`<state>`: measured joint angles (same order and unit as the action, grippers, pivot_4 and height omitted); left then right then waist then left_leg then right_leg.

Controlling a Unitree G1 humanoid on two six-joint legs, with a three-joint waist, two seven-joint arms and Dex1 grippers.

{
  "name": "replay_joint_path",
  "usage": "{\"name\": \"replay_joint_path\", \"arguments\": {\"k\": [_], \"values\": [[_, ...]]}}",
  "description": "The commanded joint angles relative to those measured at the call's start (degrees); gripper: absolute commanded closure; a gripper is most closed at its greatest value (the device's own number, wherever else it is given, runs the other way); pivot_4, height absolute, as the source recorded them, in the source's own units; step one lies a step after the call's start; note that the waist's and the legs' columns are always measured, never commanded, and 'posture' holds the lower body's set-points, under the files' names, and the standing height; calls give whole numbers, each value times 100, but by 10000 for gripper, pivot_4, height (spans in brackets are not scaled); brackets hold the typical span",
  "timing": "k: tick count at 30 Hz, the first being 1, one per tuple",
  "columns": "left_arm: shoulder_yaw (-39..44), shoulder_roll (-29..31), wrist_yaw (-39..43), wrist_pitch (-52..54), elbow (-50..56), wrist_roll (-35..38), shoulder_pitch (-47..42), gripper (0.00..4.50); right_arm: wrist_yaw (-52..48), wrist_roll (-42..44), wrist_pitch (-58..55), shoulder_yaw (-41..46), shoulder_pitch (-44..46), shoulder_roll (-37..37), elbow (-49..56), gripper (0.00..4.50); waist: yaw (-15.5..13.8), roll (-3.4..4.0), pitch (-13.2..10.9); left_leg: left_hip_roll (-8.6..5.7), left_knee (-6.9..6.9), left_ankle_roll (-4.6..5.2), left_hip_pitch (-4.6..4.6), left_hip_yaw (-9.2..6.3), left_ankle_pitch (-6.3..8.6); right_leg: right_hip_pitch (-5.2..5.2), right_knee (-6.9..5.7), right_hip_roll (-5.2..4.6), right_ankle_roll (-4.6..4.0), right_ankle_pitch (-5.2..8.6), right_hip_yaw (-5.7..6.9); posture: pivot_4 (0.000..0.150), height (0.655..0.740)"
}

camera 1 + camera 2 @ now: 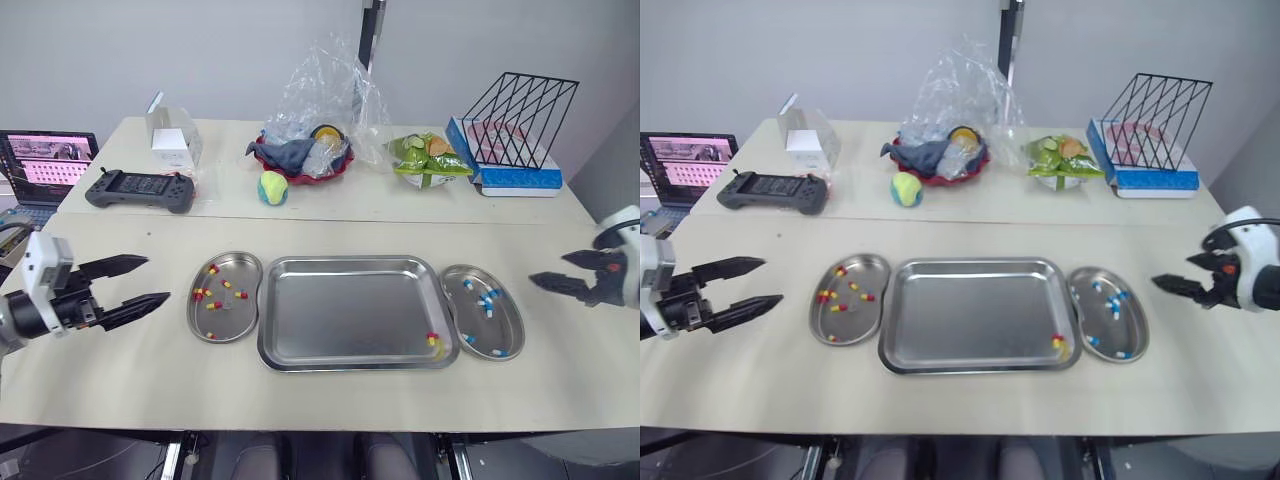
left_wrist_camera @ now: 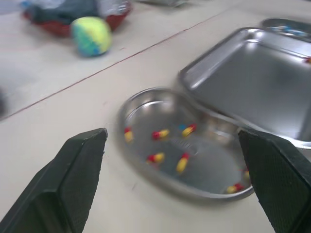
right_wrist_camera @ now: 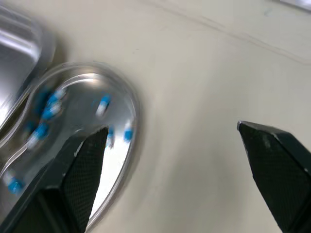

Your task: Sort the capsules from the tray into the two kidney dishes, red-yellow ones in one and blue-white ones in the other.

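1. The tray (image 1: pixel 346 263) sits in the middle of the worktop (image 1: pixel 120 385), almost empty. The remaining red-yellow capsules (image 1: pixel 434 341) lie in its near right corner, against the rim.
2. The left end effector (image 1: pixel 157 278) hovers wide open and empty, just left of the left kidney dish (image 1: pixel 191 300), which holds red-yellow capsules.
3. The right end effector (image 1: pixel 547 267), also spread open with nothing in it, hangs to the right of the right kidney dish (image 1: pixel 520 332), which holds the blue-white ones.
4. The capsules in the tray lie nearer the right end effector, to its left across the right kidney dish. Their dish, however, lies across the tray.
5. Their long axis is too small to tell.
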<state>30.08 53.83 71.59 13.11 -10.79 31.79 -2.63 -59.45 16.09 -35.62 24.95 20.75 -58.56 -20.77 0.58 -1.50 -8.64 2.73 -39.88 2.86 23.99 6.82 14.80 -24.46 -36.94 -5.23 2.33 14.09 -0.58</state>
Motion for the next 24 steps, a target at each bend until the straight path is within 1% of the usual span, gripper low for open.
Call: {"name": "replay_joint_path", "arguments": {"k": [1, 7, 11, 17, 21, 24], "values": [[346, -35, -258, -670, -569, -298, 90, 0, 351, 214, 984, 784, -155, 165, -491, 514, -7, 1, 0, 1, 0, 0, 0, 0, 0, 1, 2, 0, 0, 0, 0, 1500, 7204], [421, -103, -601, -1144, -1178, -465, -10, 0, 570, 192, 1985, 950, -467, 336, -1055, 514, 15, 0, 0, 3, 6, 2, -21, -5, 2, 17, 1, -6, 0, 0, -3, 1500, 7204], [383, -85, -648, -1252, -1287, -486, -60, 0, 556, 367, 2075, 989, -517, 383, -1274, 514, 23, 1, 0, 5, 7, 1, -27, -8, 2, 18, -2, -6, 0, 0, -6, 1500, 7204], [213, 69, -390, -1044, -1265, -370, -419, 0, 491, 618, 1888, 995, -889, 471, -912, 514, 10, 1, 1, 5, 7, 2, -26, -10, 2, 20, -2, -7, 0, -1, -6, 1500, 7204], [6, 28, -222, -612, -866, -200, -665, 0, 428, 771, 1677, 931, -906, 413, -645, 514, 19, 2, 1, 4, 7, 2, -29, -9, 2, 22, -5, -8, 1, -1, -7, 1500, 7204], [-217, 17, -105, -359, -521, -136, -729, 0, 257, 884, 1394, 873, -1100, 361, -153, 514, 21, 2, 1, 6, 7, 2, -29, -10, 3, 20, -5, -6, 1, -1, -8, 1500, 7204]]}}
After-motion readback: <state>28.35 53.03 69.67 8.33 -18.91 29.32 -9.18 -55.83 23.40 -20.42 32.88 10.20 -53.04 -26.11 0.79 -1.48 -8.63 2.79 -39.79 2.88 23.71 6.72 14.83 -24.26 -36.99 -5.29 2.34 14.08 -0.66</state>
